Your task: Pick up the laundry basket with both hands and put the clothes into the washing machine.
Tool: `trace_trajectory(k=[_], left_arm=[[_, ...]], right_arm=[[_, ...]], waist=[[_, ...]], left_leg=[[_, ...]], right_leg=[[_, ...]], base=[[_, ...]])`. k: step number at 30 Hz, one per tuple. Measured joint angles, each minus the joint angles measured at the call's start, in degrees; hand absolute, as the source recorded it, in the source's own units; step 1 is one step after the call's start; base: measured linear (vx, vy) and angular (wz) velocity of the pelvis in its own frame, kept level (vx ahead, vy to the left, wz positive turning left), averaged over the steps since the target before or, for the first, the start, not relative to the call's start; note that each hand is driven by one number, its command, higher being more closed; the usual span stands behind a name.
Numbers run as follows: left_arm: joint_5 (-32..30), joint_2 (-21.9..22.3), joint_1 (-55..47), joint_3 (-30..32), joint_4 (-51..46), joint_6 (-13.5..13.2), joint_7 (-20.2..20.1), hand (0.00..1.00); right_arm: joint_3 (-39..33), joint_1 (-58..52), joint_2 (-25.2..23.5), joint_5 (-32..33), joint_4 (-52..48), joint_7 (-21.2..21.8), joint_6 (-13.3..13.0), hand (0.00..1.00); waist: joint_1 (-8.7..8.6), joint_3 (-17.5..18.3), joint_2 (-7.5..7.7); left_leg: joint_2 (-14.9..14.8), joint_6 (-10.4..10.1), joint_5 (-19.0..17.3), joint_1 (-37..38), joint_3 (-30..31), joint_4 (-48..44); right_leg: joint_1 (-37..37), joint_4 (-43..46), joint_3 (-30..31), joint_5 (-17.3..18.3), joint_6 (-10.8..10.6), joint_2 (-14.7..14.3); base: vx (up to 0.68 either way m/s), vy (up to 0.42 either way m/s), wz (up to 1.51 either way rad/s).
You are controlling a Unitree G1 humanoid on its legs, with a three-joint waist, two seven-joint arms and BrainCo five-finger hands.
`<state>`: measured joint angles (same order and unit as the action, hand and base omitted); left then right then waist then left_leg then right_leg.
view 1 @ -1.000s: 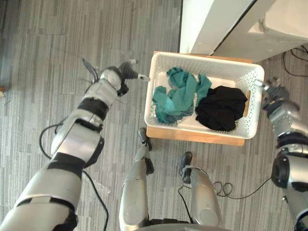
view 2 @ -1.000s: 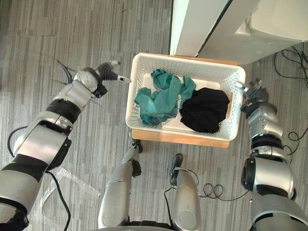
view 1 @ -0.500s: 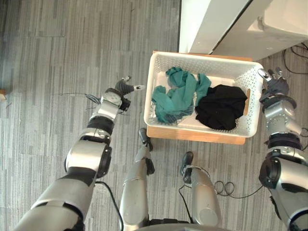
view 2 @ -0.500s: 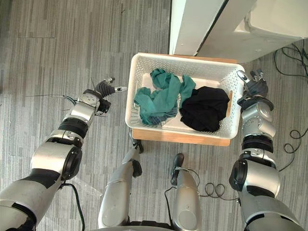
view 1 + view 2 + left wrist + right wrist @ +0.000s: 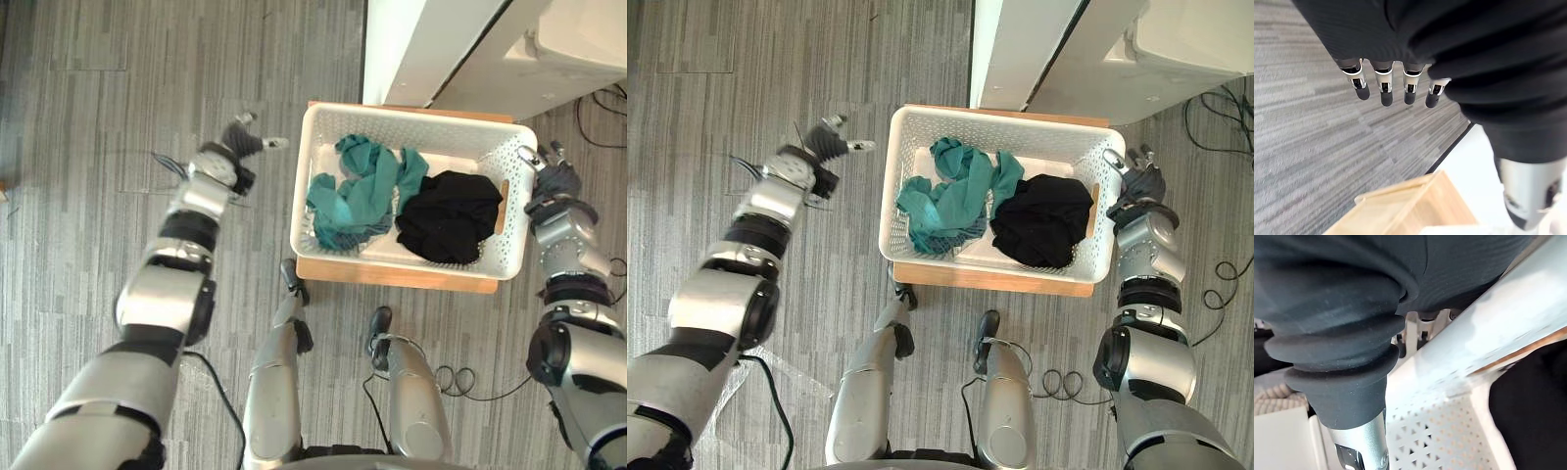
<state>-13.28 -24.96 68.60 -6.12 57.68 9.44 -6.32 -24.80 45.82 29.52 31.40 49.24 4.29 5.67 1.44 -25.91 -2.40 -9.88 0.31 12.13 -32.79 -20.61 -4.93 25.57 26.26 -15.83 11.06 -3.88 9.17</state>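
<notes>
Left eye view has your laundry basket (image 5: 411, 116) on a wooden stand (image 5: 392, 275), teal clothes (image 5: 358, 191) and black clothes (image 5: 449, 215) inside. Your left hand (image 5: 238, 140) sits off its left end, not touching, fingers (image 5: 1385, 90) straight, holding nothing. Right hand (image 5: 551, 178) is right at the right rim; it's not gripping.

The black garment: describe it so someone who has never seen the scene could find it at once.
Find the white perforated laundry basket on the low wooden platform. Two crumpled heaps lie inside it. The black garment is the dark heap at the robot's right end, beside the teal garment on the left.
</notes>
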Motion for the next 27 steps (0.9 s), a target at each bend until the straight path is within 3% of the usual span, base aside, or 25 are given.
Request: trace_trajectory(k=[4,10,13,16,19,23,27], left_arm=[[5.03,-7.14,1.51,-6.40,-4.83,-0.83,-2.57,0.00],[15.70,-19.19,3.55,-24.57,-12.30,-3.80,-10.38,0.00],[14.87,-22.63,-1.47,-32.22,-17.76,-4.47,-13.78,0.00],[12.20,-22.27,-5.84,-36.36,-19.12,-4.69,-15.14,0.00],[8.24,-18.71,-10.50,-36.59,-18.02,-4.28,-15.03,0.00],[5.15,-9.84,-11.58,-27.95,-9.35,-3.14,-11.89,0.00],[5.84,-5.02,-11.63,-19.91,-7.70,-2.42,-8.11,0.00]], right_arm=[[0.05,-3.10,0.76,-0.02,1.69,2.21,1.31,0.00],[1.94,-8.24,4.81,-2.43,4.02,6.06,2.05,0.00],[3.00,-10.54,5.99,-5.06,5.09,6.39,2.04,0.00],[4.18,-10.54,7.03,-5.09,6.06,6.70,2.02,0.00],[4.69,-9.78,7.39,-5.11,6.23,6.62,1.97,0.00],[5.55,-8.22,7.40,-5.07,6.23,5.98,1.82,0.00],[5.53,-7.49,6.93,-5.17,5.68,5.88,1.65,0.00]], waist=[[0.19,0.00,0.00],[1.05,0.00,0.00],[1.02,0.00,-0.01],[1.09,0.00,-0.02],[1.08,-0.01,-0.03],[0.87,-0.02,-0.03],[0.55,-0.39,0.32]], left_leg=[[-0.04,-0.01,0.01,0.10,0.16,-0.07],[0.10,0.42,0.31,1.03,0.13,0.00],[0.16,0.53,-0.07,2.96,-0.08,0.43],[0.22,0.77,-0.46,3.48,-0.44,0.86],[0.28,0.96,-0.58,3.31,-1.06,0.94],[0.22,0.99,-0.57,2.22,-1.51,0.88],[0.17,0.81,-0.38,1.04,-1.55,0.46]], right_leg=[[0.00,0.63,-0.08,0.53,-0.02,0.02],[-0.88,1.04,-0.33,0.54,-0.01,0.24],[-3.08,0.61,-1.00,0.57,-0.03,0.32],[-3.59,0.06,-1.04,0.69,-0.08,0.33],[-3.38,-0.58,-0.89,0.75,-0.17,0.49],[-2.08,-0.45,-0.85,0.79,-0.25,0.62],[-1.13,-0.09,-1.10,0.79,-0.25,0.80]], base=[[0.03,-0.045,0.03],[0.04,-0.029,0.03],[0.06,-0.034,0.08],[0.02,-0.016,-0.02],[0.02,-0.018,-0.06],[0.01,-0.014,-0.03],[0.03,-0.022,0.03]])
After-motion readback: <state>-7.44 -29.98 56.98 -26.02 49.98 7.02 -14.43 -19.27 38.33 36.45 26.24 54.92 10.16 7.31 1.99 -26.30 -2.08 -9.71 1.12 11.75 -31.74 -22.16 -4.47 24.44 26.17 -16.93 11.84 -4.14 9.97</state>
